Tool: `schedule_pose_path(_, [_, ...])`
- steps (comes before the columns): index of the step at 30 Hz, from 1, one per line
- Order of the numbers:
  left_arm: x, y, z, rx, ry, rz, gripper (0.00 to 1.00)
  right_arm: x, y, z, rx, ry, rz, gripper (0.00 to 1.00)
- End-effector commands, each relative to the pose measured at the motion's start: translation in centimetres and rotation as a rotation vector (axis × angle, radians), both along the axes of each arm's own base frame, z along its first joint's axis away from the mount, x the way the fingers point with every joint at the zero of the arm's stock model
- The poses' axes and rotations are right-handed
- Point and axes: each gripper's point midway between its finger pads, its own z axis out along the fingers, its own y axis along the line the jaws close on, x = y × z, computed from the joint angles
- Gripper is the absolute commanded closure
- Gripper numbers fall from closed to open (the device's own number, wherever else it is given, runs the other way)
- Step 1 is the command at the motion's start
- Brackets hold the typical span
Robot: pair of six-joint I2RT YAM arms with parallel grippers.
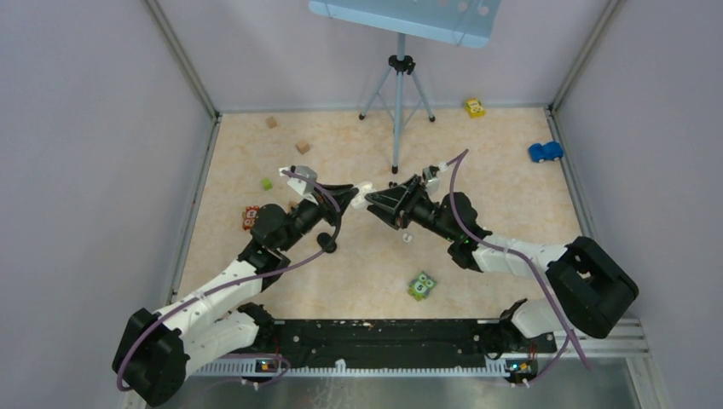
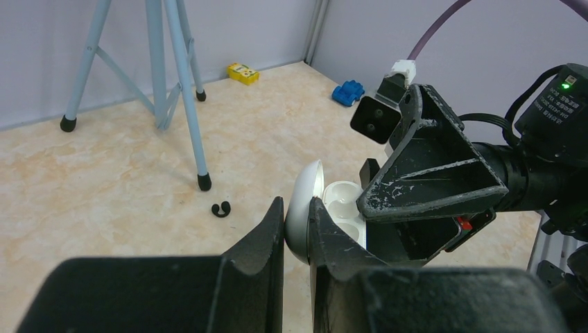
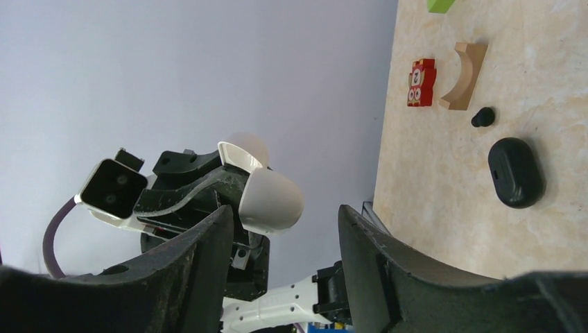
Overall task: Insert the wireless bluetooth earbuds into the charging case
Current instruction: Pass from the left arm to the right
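The pale marbled tabletop (image 1: 511, 204) is enclosed by grey panel walls (image 1: 85, 128) on the left, right and far sides. Both arms meet above mid-table, well apart from every wall. The blue tripod (image 1: 398, 111) stands just behind them.

The left gripper (image 2: 297, 208) is clamped on the lid of the open white pebble-shaped charging case (image 2: 308, 182), which is held clear of the surface. The right gripper (image 3: 284, 215) has its fingers apart, one on either side of that case. Whether they touch it cannot be told.

Count:
- Two cases. The second is a closed black pebble-shaped case (image 3: 516, 172) lying on the table.
- One tiny black plastic earbud (image 3: 483, 116) near the black case.
- Two tan wooden cubes (image 1: 271, 122).
- One toy car (image 1: 546, 152).
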Motion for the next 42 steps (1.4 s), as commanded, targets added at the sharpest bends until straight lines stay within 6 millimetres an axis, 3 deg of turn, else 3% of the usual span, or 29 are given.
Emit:
schedule_pose_path(1, [-0.14,0.03,0.80,-0.005,-0.040,0.000,1.00,-0.21,0.82,3.43,0.085,-0.077,0.030,0.44])
schedule_pose_path(23, [-0.19,-0.32,0.30,0.024,-0.041,-0.021,1.00,0.32,1.68,3.73,0.117,-0.077,0.049,0.51])
schedule_pose_path(38, [-0.04,-0.30,0.39,0.025,-0.033,-0.014,1.00,0.22,1.70,3.35,0.118,-0.068,0.055,0.69])
schedule_pose_path(42, [0.00,-0.37,0.37,0.025,-0.026,-0.017,1.00,0.22,1.68,3.24,0.123,-0.066,0.054,0.82])
